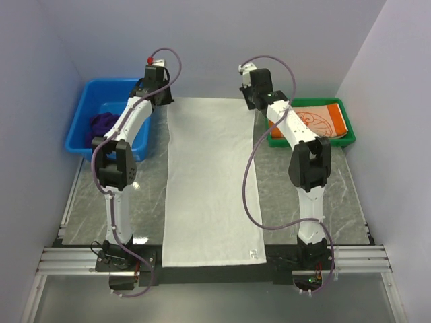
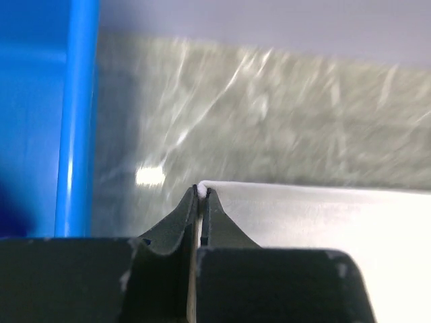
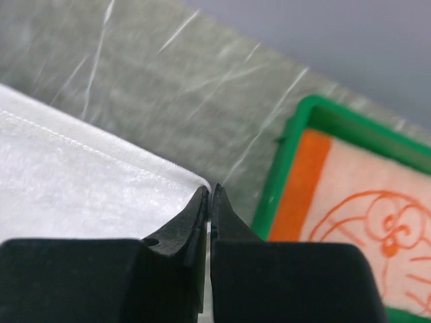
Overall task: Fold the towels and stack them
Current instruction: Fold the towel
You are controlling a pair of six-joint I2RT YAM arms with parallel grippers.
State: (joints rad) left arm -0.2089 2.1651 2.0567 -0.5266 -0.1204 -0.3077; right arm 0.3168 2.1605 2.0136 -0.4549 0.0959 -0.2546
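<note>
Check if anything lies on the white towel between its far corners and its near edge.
Nothing visible does. The white towel is bare, its far corners held up by the grippers; the blue bin and green tray sit off to either side.

Pale lavender walls [image 1: 202, 40] are closing in the scene on the far, left and right sides. A grey marbled tabletop [image 1: 337, 195] is lying between them, catching soft white glare in patches. Metal rails [image 1: 363, 259] are running along its near edge.
</note>
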